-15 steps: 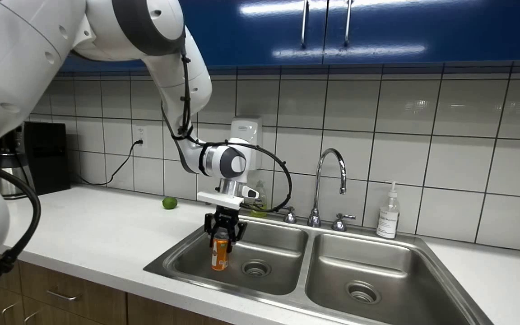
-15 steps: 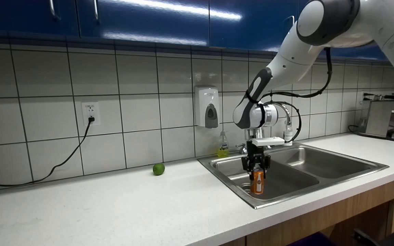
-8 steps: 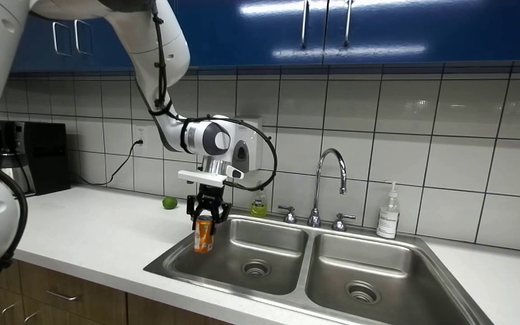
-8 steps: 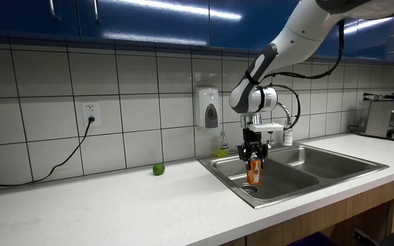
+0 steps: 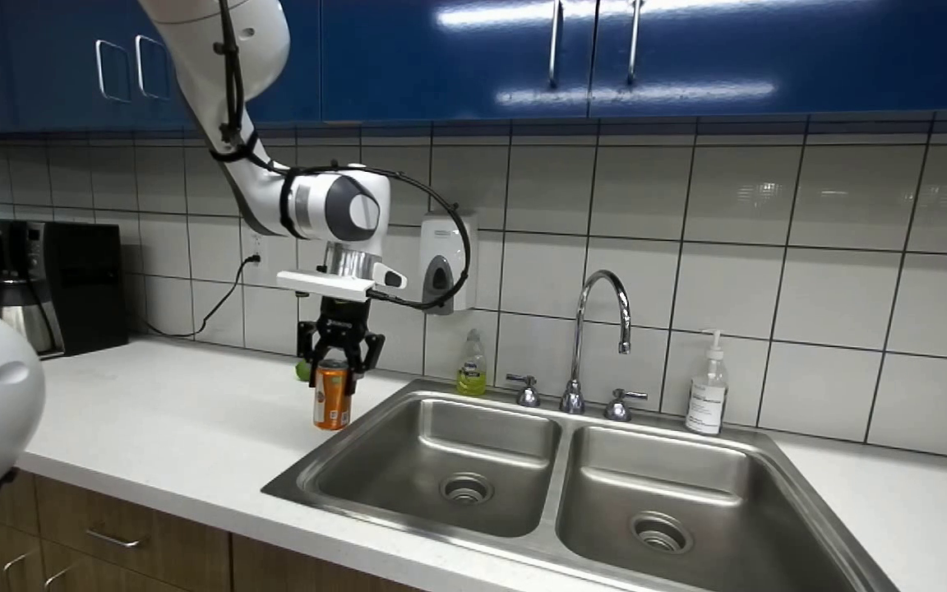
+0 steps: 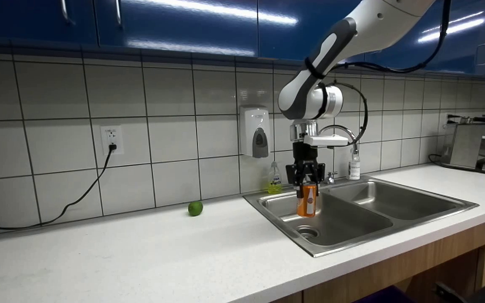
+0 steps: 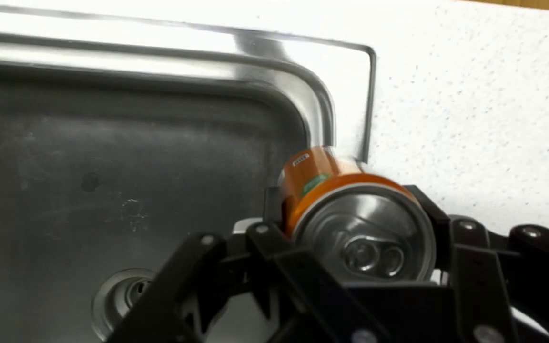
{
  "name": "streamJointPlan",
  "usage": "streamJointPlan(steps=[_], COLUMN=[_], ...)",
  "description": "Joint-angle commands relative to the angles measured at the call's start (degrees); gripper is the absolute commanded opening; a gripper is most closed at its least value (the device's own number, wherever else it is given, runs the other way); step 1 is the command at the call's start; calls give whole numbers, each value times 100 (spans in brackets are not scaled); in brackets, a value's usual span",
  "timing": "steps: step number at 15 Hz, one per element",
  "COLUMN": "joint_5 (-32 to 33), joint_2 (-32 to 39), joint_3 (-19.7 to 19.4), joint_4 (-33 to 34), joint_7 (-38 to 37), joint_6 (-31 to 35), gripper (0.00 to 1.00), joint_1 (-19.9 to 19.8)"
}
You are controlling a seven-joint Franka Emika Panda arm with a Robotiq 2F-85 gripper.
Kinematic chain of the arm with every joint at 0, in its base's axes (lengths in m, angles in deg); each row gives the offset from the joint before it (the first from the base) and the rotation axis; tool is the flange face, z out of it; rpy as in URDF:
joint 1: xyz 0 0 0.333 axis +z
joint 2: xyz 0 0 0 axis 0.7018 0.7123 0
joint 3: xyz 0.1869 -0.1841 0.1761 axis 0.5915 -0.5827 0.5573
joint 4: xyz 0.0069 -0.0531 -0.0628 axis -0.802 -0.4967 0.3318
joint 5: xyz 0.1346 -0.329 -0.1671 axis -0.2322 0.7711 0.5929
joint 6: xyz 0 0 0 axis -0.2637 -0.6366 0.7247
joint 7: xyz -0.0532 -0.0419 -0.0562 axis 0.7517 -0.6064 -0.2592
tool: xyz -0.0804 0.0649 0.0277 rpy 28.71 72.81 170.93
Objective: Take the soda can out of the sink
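Observation:
The soda can, orange with a silvery top, shows in both exterior views point(image 5: 332, 404) point(image 6: 307, 205). My gripper point(image 5: 332, 381) point(image 6: 308, 192) points down and is shut on the can's upper part. It holds the can upright in the air. In the wrist view the can's lid point(image 7: 350, 224) sits between the two black fingers, and its lower body covers part of the rim at a sink corner. The steel sink point(image 5: 560, 485) point(image 6: 282, 223) lies below; the can is up near the edge of the basin with the drain, beside the white counter point(image 7: 474, 109).
A green round object point(image 6: 195, 208) lies on the counter near the wall, partly behind my gripper in an exterior view point(image 5: 302, 370). A yellow soap bottle point(image 5: 472, 370), curved faucet point(image 5: 579, 345) and white soap bottle point(image 5: 705, 395) stand along the sink's back. Blue cabinets point(image 5: 457, 66) hang above.
My gripper has risen with the can in it, lifting it from low in the basin to above the rim, and has moved toward the counter on the green object's side.

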Motion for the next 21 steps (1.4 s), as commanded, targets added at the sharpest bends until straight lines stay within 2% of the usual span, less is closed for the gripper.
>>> streamJointPlan(steps=[1, 12, 21], joint_5=[136, 238, 499], joint_2=[-362, 421, 1375], joint_3=[286, 1036, 1052], joint_4=[-194, 470, 1348], joint_7=[-205, -283, -288], joint_6=[-225, -335, -414], gripper=[38, 38, 38], joint_1=[242, 1077, 1255])
